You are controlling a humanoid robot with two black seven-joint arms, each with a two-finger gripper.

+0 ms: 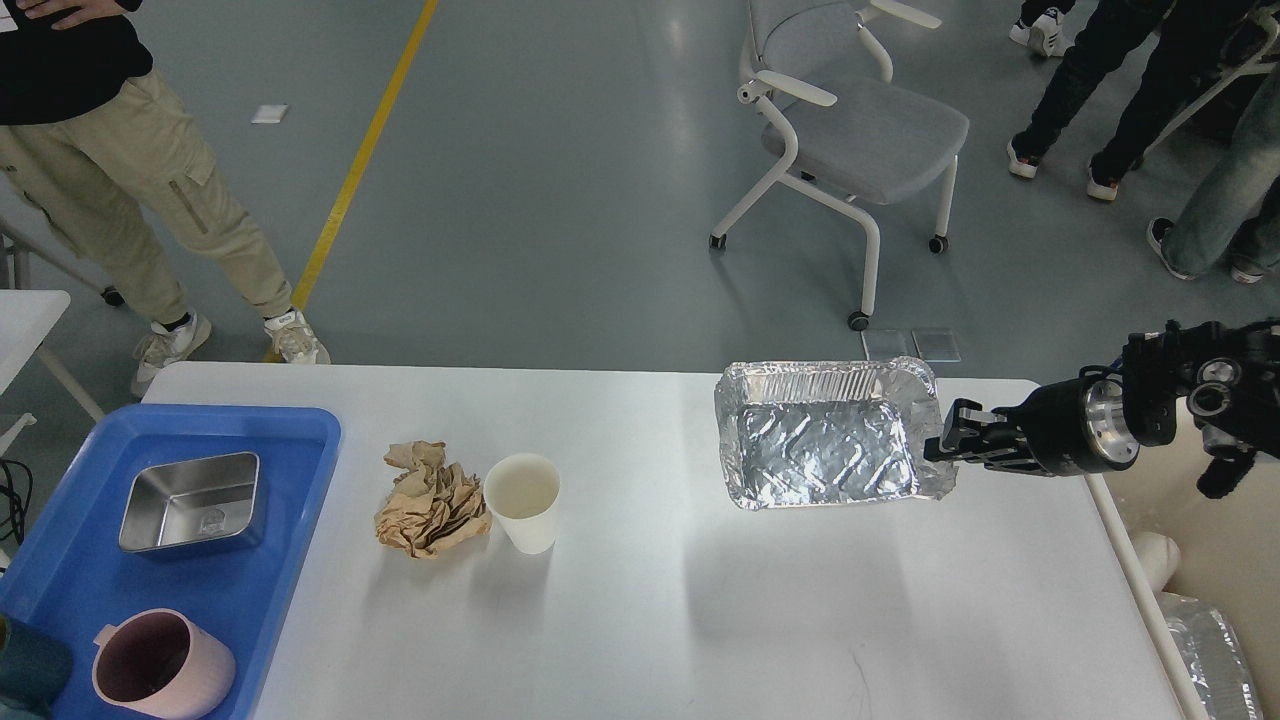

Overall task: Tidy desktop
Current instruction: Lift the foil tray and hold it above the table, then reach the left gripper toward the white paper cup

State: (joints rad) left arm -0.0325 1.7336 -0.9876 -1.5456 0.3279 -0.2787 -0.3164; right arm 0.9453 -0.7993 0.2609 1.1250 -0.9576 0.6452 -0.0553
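The white desktop (650, 620) fills the lower part of the head view. My right gripper (945, 445) comes in from the right and is shut on the right rim of a crumpled foil tray (825, 450). It holds the tray above the desktop's far right part, and the tray's shadow lies below it. A crumpled brown paper ball (430, 500) and a white paper cup (523, 500) stand side by side left of centre. My left gripper is out of view.
A blue tray (320, 440) at the left edge holds a steel box (190, 500) and a pink mug (160, 665). A cream bin (1220, 540) with foil inside stands off the right edge. A chair (860, 130) and people stand beyond the table.
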